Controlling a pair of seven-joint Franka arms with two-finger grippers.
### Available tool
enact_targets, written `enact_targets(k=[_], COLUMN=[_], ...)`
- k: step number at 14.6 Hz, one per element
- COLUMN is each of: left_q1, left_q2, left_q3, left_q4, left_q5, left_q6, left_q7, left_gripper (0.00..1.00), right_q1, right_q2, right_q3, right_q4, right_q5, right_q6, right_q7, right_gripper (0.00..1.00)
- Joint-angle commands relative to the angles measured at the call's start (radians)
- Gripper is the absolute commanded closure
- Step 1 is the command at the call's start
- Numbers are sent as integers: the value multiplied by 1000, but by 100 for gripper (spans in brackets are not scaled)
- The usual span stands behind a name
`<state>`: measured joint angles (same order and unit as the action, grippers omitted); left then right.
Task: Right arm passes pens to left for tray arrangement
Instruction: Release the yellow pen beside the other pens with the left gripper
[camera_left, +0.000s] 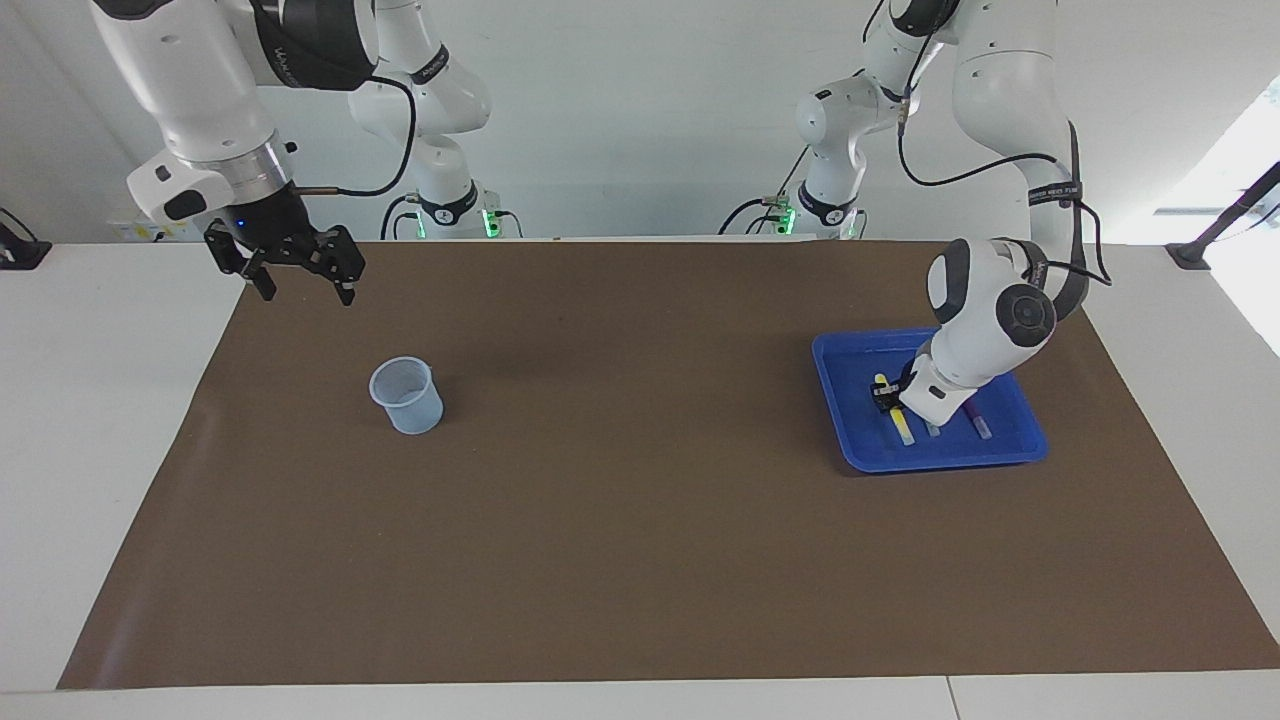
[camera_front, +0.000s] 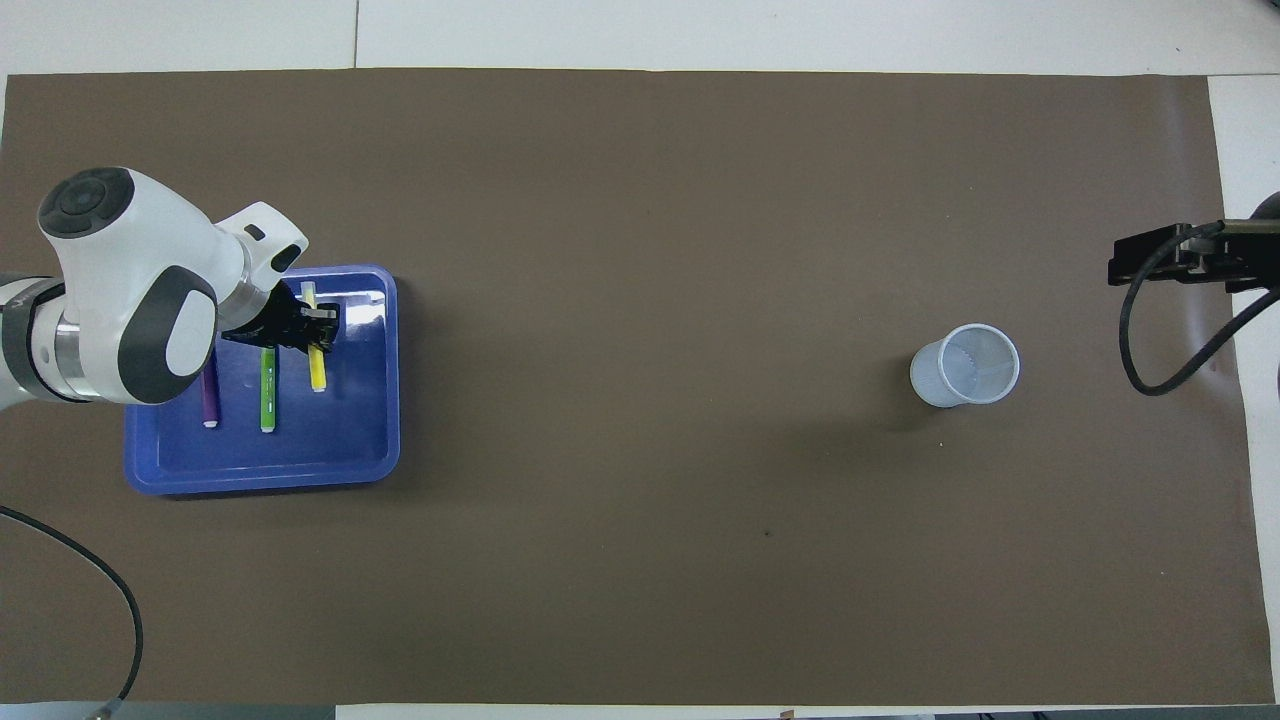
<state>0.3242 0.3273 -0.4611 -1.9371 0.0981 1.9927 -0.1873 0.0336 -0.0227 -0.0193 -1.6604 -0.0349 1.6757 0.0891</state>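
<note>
The blue tray (camera_left: 850, 380) (camera_front: 340, 450) sits at the left arm's end of the table. A purple pen (camera_front: 211, 400) (camera_left: 978, 422) and a green pen (camera_front: 267, 395) (camera_left: 932, 428) lie side by side in it. My left gripper (camera_left: 884, 395) (camera_front: 318, 325) is low inside the tray, shut on the yellow pen (camera_left: 903, 428) (camera_front: 317, 370). That pen runs parallel to the green one, on the side toward the table's middle. The left wrist hides parts of the purple and green pens. My right gripper (camera_left: 307, 295) (camera_front: 1150, 262) hangs open and empty over the mat at the right arm's end.
A small translucent cup (camera_left: 406, 396) (camera_front: 964, 365) stands upright on the brown mat (camera_left: 640, 520) near the right arm's end, nearer the robots than the spot under the right gripper. White tabletop borders the mat on every side.
</note>
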Motion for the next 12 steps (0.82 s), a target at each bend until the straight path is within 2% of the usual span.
enact_targets(k=[1,4,6,8,12], left_q1=[4,7,9,6,9], left_q2=[-10,-13,-14,-16,-16], left_q3=[4,4,4,4,4], left_q4=[6,-2,-9,-16,-14], left_q5=[18,18,18,18,18], left_q6=[-32,-32,-32,-22,-17], left_q7=[-1,0,-3,-11,-11], left_gripper=[100,100,100,0,0], right_q1=[-7,-7,-9,-12,-11], right_q2=[-19,-16,-16,-10,4], right_q3=[12,12,4,-1,-1], right_q4=[-13,-7,5,34,74], right_q5=[-10,0,64,56,24], right_q6=[-17,-11,-13,-52,-106], right_q7=[9,9,5,4,3], right_gripper=[0,0,0,0,0])
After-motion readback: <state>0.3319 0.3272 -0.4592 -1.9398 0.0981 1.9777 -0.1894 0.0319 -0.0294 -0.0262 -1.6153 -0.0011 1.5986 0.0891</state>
